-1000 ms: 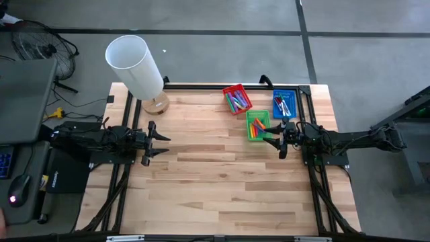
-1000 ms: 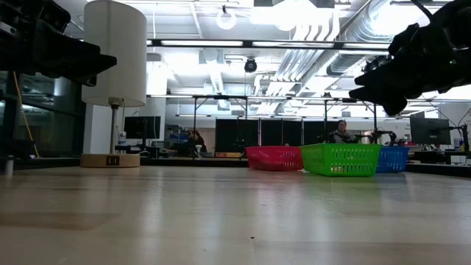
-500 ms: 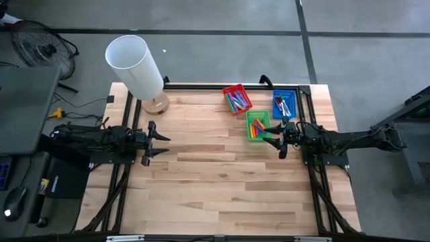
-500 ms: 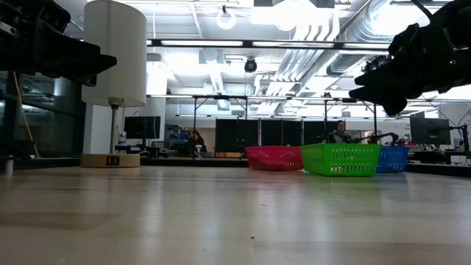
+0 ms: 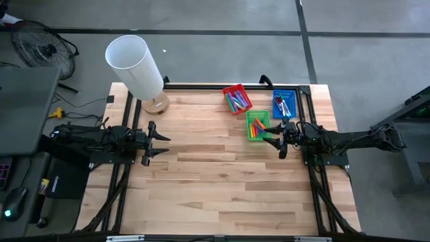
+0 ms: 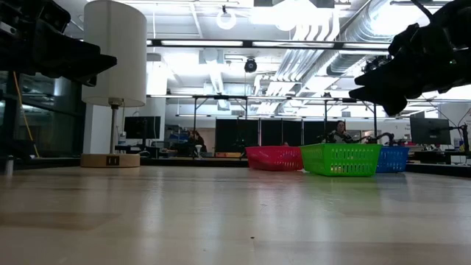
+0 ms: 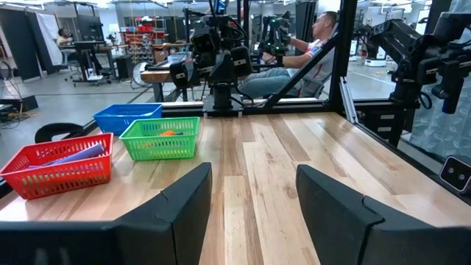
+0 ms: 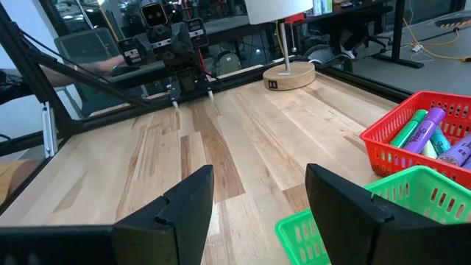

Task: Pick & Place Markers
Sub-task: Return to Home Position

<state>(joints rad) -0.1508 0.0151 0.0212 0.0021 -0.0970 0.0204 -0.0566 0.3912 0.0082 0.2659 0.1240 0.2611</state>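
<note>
The markers lie sorted in three small trays at the table's far right: purple and green ones in the red tray (image 5: 236,99), orange and red ones in the green tray (image 5: 256,125), blue and red ones in the blue tray (image 5: 283,104). My left gripper (image 5: 163,144) hovers open over the table's left edge, far from the trays. My right gripper (image 5: 277,137) hovers open at the near right corner of the green tray (image 8: 383,213), with nothing between its fingers. In the right wrist view the red tray (image 8: 423,140) shows purple and green markers (image 8: 430,132).
A lamp with a white shade (image 5: 134,66) and round wooden base (image 5: 156,104) stands at the far left corner. Bare wooden tabletop (image 5: 222,181) spreads between the arms and toward the near edge. A person sits beyond the table (image 7: 313,40).
</note>
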